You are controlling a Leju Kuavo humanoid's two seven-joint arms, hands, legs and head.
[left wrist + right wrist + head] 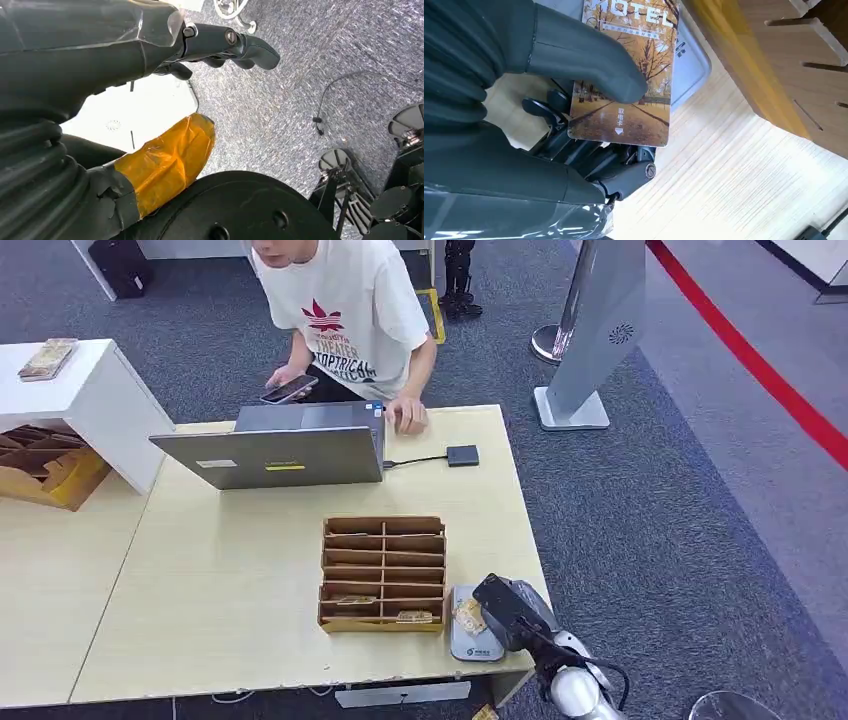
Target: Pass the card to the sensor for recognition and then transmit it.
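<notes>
At the lower right of the head view, the right robot hand (500,608) pinches the autumn-printed hotel card (626,75) over the flat grey sensor pad (466,638) on the pale wooden worktop (230,590); best held flat, steady and low until recognition.

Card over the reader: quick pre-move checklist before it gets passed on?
1. Card held by right hand, thumb on its face: ok.
2. Card above the grey sensor, beside the wooden organizer: ok.
3. Card flat against sensor: cannot tell.
4. Recognition confirmed: cannot tell; laptop screen faces away.
5. Person ready to receive: not ok, one hand holds a phone, the other rests on the table.
6. Left hand away from table, holding nothing: ok.
</notes>
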